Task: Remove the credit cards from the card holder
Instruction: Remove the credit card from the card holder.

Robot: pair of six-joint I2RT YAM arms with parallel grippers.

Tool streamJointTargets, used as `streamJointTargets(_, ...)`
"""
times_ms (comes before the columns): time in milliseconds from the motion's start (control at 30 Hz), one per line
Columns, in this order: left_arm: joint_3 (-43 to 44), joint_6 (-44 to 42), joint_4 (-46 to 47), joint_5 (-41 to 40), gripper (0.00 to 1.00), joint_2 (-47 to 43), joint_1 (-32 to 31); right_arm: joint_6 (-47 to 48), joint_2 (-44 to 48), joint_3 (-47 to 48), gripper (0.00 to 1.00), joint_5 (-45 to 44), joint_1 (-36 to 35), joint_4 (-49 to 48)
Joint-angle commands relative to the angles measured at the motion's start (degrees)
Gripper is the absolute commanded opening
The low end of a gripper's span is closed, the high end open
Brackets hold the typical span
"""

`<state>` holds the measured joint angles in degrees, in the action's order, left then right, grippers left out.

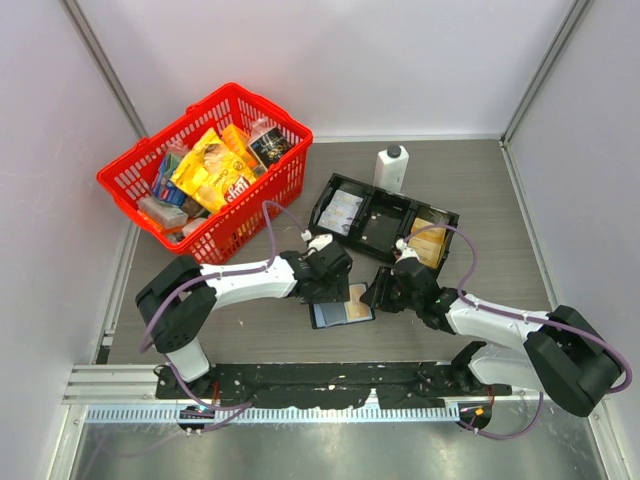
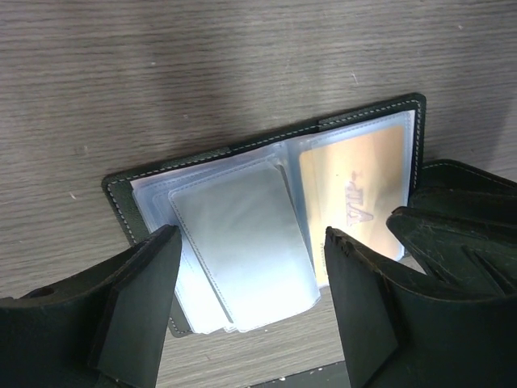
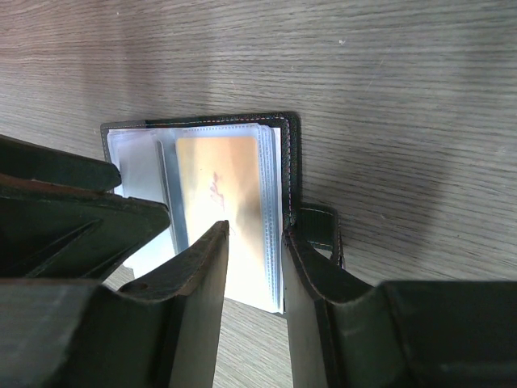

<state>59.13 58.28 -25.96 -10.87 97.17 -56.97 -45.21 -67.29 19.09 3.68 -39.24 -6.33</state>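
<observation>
The card holder [image 1: 341,306] lies open on the table, showing clear sleeves. In the left wrist view it [image 2: 121,202] holds a golden-yellow credit card [image 2: 355,198] in its right page. My left gripper [image 2: 250,271] is open, with its fingers either side of the loose left sleeves [image 2: 242,242]. My right gripper [image 3: 254,242] is open by a narrow gap. Its tips are at the right page, over the golden card [image 3: 218,182], and one tip is by the snap tab [image 3: 319,226]. A golden card [image 1: 430,244] and a pale card [image 1: 343,212] lie in the black tray [image 1: 380,225].
A red basket [image 1: 135,190] full of packets stands at the back left. A white bottle with a black cap [image 1: 391,167] stands behind the tray. The two grippers [image 1: 325,280] [image 1: 385,295] are close together over the holder. Grey walls enclose the table.
</observation>
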Motion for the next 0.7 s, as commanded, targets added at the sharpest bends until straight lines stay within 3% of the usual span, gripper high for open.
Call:
streamJointTargets(0,2.30,1.31,2.22,3.31,0.74,-0.48,-0.60,0.12,-2.06,-0.20,0.38,-0.61,-0.04,1.76)
streamJointTargets(667,6.08,1.75,5.12,7.62,0.73,0.92,-0.77,-0.49,0.75,-1.42,0.38,-0.96,-0.04,0.36)
